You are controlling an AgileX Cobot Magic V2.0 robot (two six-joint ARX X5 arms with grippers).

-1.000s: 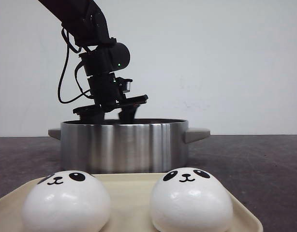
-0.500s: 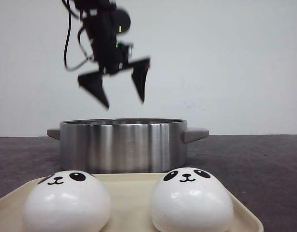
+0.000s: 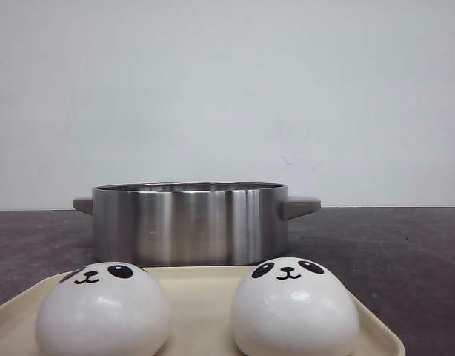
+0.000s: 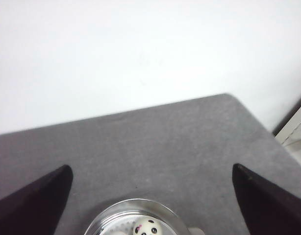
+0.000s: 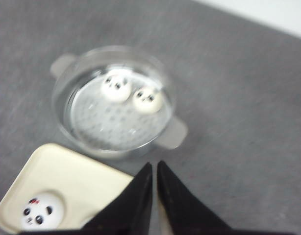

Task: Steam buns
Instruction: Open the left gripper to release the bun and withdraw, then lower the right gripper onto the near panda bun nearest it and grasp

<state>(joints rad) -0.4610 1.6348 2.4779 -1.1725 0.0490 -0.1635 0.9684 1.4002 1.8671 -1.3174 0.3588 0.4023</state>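
Two white panda-faced buns sit on the cream tray (image 3: 201, 285) at the front, one on the left (image 3: 103, 308) and one on the right (image 3: 295, 308). Two more buns (image 5: 115, 84) (image 5: 147, 99) lie on the perforated plate inside the steel pot (image 3: 189, 222). My left gripper (image 4: 151, 166) is open and empty, high above the pot (image 4: 136, 199), where one bun (image 4: 146, 228) shows. My right gripper (image 5: 155, 164) is shut and empty, high above the spot between tray (image 5: 72, 169) and pot (image 5: 109, 127). Neither gripper shows in the front view.
The pot has two grey side handles (image 3: 301, 205) and stands just behind the tray on a dark grey table (image 3: 390, 252). One tray bun (image 5: 41, 210) shows in the right wrist view. A white wall is behind the table.
My left arm rose from inside the pot with its jaws open, and has gone up out of the front view. The buns on the tray have not moved.
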